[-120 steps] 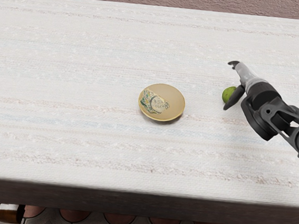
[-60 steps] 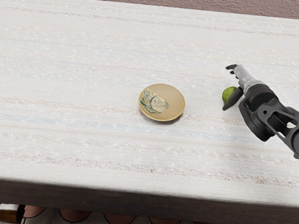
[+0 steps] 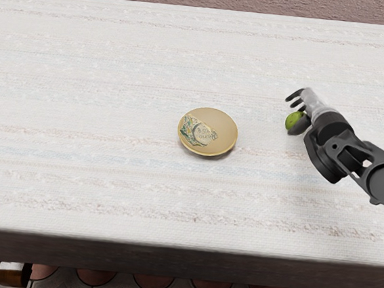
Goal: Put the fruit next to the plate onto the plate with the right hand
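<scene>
**R hand at fruit, grasp not confirmed**

Table [image 3: 119, 55]: pale striped cloth, fills most of the head view. L arm not in view.

R arm [image 3: 366, 171]: comes in from the right edge, dark links, low over the cloth, reaching toward the centre-right.

Plate [image 3: 222, 128]: small, tan, w/ a green-white motif on its left half. Sits at table centre, nothing on it.

Right hand [image 3: 310, 108]: right up against the fruit, arched over its top and right side. Whether it has closed on the fruit or is only cupped beside it can't be told at this res.

Fruit [image 3: 293, 120]: small, round, green, lime-like. On the cloth, well apart from the plate, to the plate's right. Not lifted as far as I can see.

Handling, est.: light, firm, smooth skin, so prob. slippery and apt to roll if nudged from one side. Not fragile. Best taken across its widest part w/ opposed contact on both sides, moderate squeeze. A glancing touch likely pushes it away.
</scene>
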Controlling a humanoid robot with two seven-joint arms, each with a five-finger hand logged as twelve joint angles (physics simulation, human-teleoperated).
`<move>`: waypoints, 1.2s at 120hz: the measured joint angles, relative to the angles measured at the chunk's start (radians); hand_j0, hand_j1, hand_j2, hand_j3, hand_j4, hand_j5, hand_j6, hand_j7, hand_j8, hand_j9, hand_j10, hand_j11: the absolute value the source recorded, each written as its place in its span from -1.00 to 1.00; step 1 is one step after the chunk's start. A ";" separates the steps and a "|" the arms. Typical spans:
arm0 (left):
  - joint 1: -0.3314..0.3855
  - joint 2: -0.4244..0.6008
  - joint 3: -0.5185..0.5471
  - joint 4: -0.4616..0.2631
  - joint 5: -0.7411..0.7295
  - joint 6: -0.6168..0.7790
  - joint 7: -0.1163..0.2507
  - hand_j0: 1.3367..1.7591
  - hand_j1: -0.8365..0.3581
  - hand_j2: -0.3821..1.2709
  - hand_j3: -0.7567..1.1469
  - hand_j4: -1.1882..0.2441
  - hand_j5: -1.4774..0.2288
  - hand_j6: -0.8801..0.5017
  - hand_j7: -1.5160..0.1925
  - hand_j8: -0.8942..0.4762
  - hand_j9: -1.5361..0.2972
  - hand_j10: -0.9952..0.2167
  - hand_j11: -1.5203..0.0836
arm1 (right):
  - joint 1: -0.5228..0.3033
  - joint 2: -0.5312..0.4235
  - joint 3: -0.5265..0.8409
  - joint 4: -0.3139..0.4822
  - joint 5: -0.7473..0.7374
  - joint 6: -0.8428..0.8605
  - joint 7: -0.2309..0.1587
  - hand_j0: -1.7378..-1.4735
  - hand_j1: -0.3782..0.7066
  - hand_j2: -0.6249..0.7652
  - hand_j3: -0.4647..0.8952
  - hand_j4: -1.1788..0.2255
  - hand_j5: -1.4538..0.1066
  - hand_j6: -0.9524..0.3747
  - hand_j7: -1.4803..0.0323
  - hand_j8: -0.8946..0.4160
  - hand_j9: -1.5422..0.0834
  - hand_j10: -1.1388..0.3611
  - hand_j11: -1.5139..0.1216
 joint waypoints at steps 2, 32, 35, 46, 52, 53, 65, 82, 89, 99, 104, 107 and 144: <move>0.000 0.000 0.000 0.000 0.000 0.000 0.000 0.52 0.98 -0.54 -0.21 0.65 0.73 0.27 0.77 0.30 0.67 0.64 0.89 | 0.000 0.000 0.000 0.000 0.000 0.000 0.000 -0.40 0.03 -0.23 -0.32 0.04 0.12 -0.24 0.19 -0.31 0.19 -0.08 0.15; 0.000 0.000 0.000 0.000 0.000 0.000 0.000 0.52 0.98 -0.54 -0.21 0.65 0.73 0.27 0.77 0.30 0.67 0.64 0.89 | -0.005 0.005 0.002 0.000 -0.003 0.000 0.000 -0.39 0.30 -0.01 -0.32 -0.11 -0.03 -0.39 0.02 -0.13 0.03 -0.01 -0.03; 0.000 0.000 0.000 0.000 0.000 0.000 0.000 0.52 0.98 -0.54 -0.21 0.65 0.73 0.27 0.77 0.30 0.67 0.64 0.89 | -0.006 0.006 0.002 0.000 -0.004 0.000 0.000 -0.39 0.32 0.03 -0.32 -0.12 -0.03 -0.40 0.02 -0.13 0.03 0.00 -0.04; 0.000 0.000 0.000 0.000 0.000 0.000 0.000 0.52 0.98 -0.54 -0.21 0.65 0.73 0.27 0.77 0.30 0.67 0.64 0.89 | -0.008 0.007 0.003 -0.001 -0.007 -0.002 0.000 -0.38 0.37 0.15 -0.32 -0.16 -0.02 -0.42 -0.01 -0.16 0.02 0.00 -0.05; 0.000 0.000 0.000 0.000 0.000 0.000 0.000 0.52 0.98 -0.54 -0.21 0.65 0.73 0.27 0.77 0.30 0.67 0.64 0.89 | -0.010 0.008 0.003 -0.002 -0.009 -0.002 0.000 -0.38 0.37 0.18 -0.32 -0.18 -0.02 -0.43 -0.01 -0.17 0.02 0.00 -0.06; 0.000 0.000 0.000 0.000 0.000 0.000 0.000 0.52 0.98 -0.54 -0.21 0.65 0.73 0.27 0.77 0.30 0.67 0.64 0.89 | -0.010 0.008 0.003 -0.002 -0.009 -0.002 0.000 -0.38 0.36 0.18 -0.32 -0.19 -0.01 -0.43 -0.01 -0.18 0.02 -0.01 -0.06; 0.000 0.000 0.000 0.000 0.000 0.000 0.000 0.52 0.98 -0.54 -0.21 0.65 0.73 0.27 0.77 0.30 0.67 0.64 0.89 | -0.014 0.011 0.004 -0.006 -0.017 -0.002 0.000 -0.36 0.33 0.09 -0.32 -0.22 0.01 -0.42 -0.02 -0.19 0.03 0.00 -0.08; 0.000 0.000 0.000 0.000 0.000 0.000 0.000 0.52 0.98 -0.54 -0.21 0.65 0.73 0.27 0.77 0.30 0.67 0.64 0.89 | -0.016 0.018 0.005 -0.015 -0.021 -0.001 0.000 -0.32 0.30 -0.01 -0.32 -0.25 0.02 -0.39 -0.03 -0.12 0.03 0.04 -0.09; 0.000 0.000 0.000 0.000 0.000 0.000 0.000 0.52 0.98 -0.54 -0.21 0.65 0.73 0.27 0.77 0.30 0.67 0.64 0.89 | -0.016 0.021 0.005 -0.022 -0.025 -0.001 -0.001 -0.29 0.28 -0.07 -0.32 -0.26 0.03 -0.40 -0.04 -0.13 0.04 0.03 -0.09; 0.000 0.000 0.000 0.000 0.000 0.000 0.000 0.52 0.98 -0.54 -0.21 0.65 0.73 0.27 0.77 0.30 0.67 0.64 0.89 | -0.016 0.024 0.003 -0.033 -0.020 -0.002 0.000 -0.27 0.23 -0.06 -0.32 -0.26 -0.01 -0.42 -0.06 -0.12 0.00 -0.02 -0.10; 0.000 0.000 0.000 0.000 0.000 0.000 0.000 0.52 0.98 -0.54 -0.21 0.65 0.73 0.27 0.77 0.30 0.67 0.64 0.89 | -0.017 0.024 0.003 -0.037 -0.019 -0.003 -0.001 -0.27 0.21 -0.09 -0.32 -0.28 -0.03 -0.42 -0.08 -0.12 -0.02 -0.03 -0.11; 0.000 0.000 0.000 0.000 0.000 0.000 0.000 0.52 0.98 -0.54 -0.21 0.65 0.73 0.27 0.77 0.30 0.67 0.64 0.89 | -0.017 0.025 0.002 -0.038 -0.016 -0.003 -0.001 -0.27 0.22 -0.10 -0.32 -0.30 -0.05 -0.41 -0.10 -0.13 -0.04 -0.03 -0.13; 0.000 0.000 0.000 0.000 0.000 0.000 0.000 0.52 0.98 -0.54 -0.21 0.65 0.73 0.27 0.77 0.30 0.67 0.64 0.89 | -0.019 0.035 0.002 -0.044 -0.008 -0.001 -0.001 -0.28 0.27 0.07 -0.32 -0.40 -0.27 -0.42 -0.28 -0.15 -0.25 0.00 -0.34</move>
